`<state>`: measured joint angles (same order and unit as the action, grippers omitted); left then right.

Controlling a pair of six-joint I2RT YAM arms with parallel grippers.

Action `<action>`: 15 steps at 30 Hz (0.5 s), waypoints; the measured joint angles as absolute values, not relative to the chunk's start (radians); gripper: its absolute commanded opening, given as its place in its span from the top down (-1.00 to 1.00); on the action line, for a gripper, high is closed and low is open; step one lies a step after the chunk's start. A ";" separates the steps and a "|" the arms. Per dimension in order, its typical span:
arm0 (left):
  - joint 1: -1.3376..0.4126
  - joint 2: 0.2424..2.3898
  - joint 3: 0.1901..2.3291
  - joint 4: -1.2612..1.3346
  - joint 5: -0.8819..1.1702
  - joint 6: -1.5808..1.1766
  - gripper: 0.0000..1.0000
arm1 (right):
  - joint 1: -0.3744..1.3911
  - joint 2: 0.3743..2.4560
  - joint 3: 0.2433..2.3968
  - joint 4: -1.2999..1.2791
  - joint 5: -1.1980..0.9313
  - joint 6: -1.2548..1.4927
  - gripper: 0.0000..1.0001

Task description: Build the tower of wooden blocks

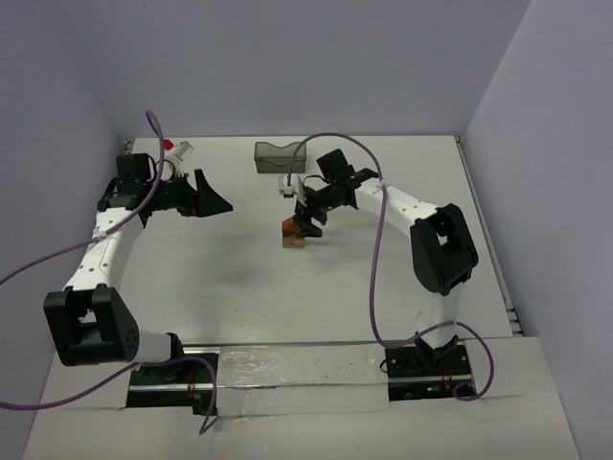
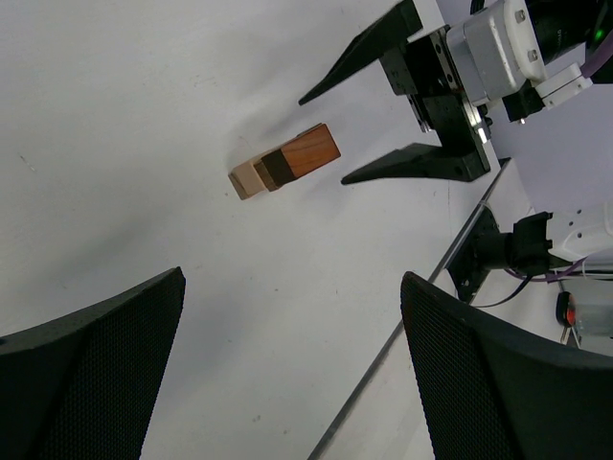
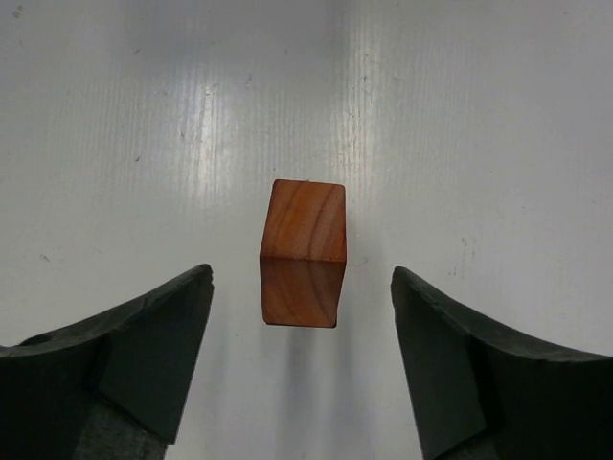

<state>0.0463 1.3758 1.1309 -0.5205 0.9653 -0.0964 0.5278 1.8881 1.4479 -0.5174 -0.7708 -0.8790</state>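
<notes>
A small wood block tower (image 2: 284,163) has three stacked blocks: light tan, dark brown, reddish-brown on top. The left gripper (image 1: 213,196) and right gripper (image 1: 305,226) both gape, the right astride the tower without touching it.

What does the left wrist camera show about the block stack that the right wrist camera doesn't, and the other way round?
Left wrist only: a light tan wooden block and a dark brown wooden block stacked under the reddish-brown wooden block, plus the left gripper, open. Right wrist only: the reddish-brown block's top face from above, with gaps on both sides. Both: that block between the right gripper's open jaws, and the white table.
</notes>
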 measured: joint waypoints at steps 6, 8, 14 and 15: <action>0.046 1.377 1.131 -0.520 0.944 -0.097 -0.98 | 0.528 1.887 1.448 -0.517 -0.777 -0.858 -0.99; 0.046 1.377 1.131 -0.520 0.929 -0.101 -0.99 | 0.528 1.880 1.449 -0.517 -0.781 -0.838 -0.99; 0.036 1.376 1.141 -0.525 0.806 -0.101 -0.99 | 0.529 1.809 1.521 -0.512 -0.750 -0.693 -0.99; 0.035 1.373 1.143 -0.524 0.781 -0.097 -0.99 | 0.527 1.788 1.535 -0.508 -0.735 -0.664 -0.99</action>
<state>0.0350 1.3727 1.1426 -0.5237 0.7808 -0.0971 0.5268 1.7879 1.5349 -0.5077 -0.7347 -0.6644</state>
